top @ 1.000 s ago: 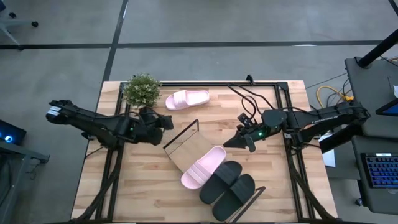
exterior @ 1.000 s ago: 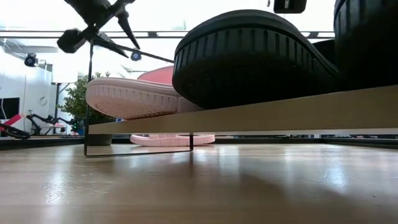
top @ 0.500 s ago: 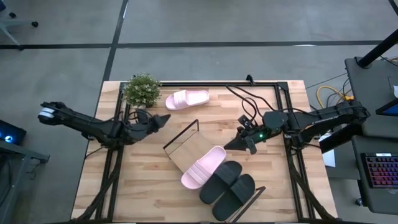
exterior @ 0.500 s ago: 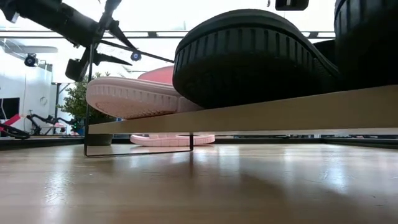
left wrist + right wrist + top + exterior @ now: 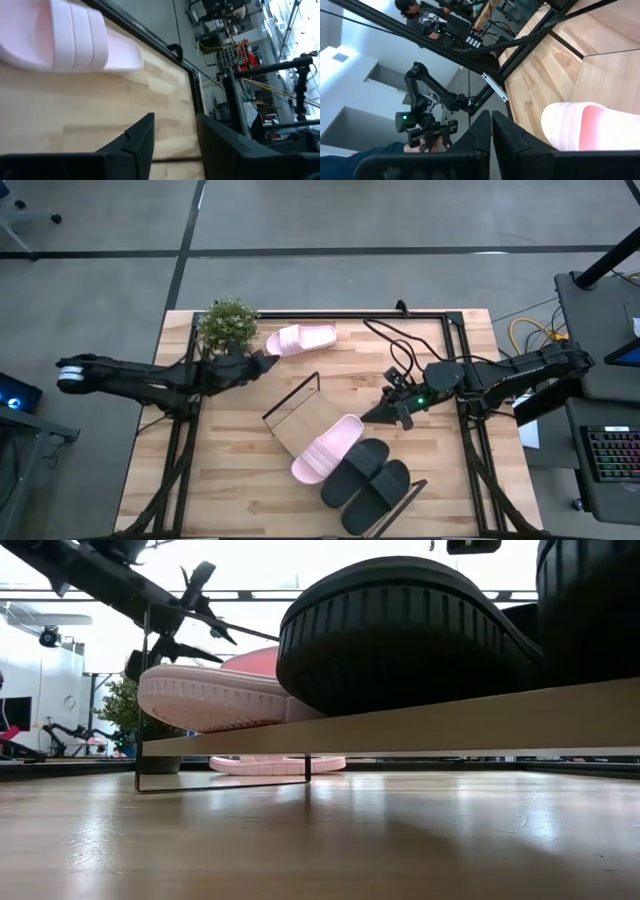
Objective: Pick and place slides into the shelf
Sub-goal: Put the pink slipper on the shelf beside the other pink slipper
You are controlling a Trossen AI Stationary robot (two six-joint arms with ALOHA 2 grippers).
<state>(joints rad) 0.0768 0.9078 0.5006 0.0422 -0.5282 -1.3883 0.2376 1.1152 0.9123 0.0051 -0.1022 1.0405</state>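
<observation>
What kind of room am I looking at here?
Probably a robotics lab or workshop: a framed wooden table with two robot arms, a desk with a keyboard beside it, and cluttered equipment racks in the background.

Overhead camera looks straight down on my arms; low camera sits close under the shelf (image 5: 420, 725); both share it.

Grey tiled floor (image 5: 330, 220), wooden tabletop (image 5: 240, 480), potted plant (image 5: 228, 323); bright backlit room
</observation>
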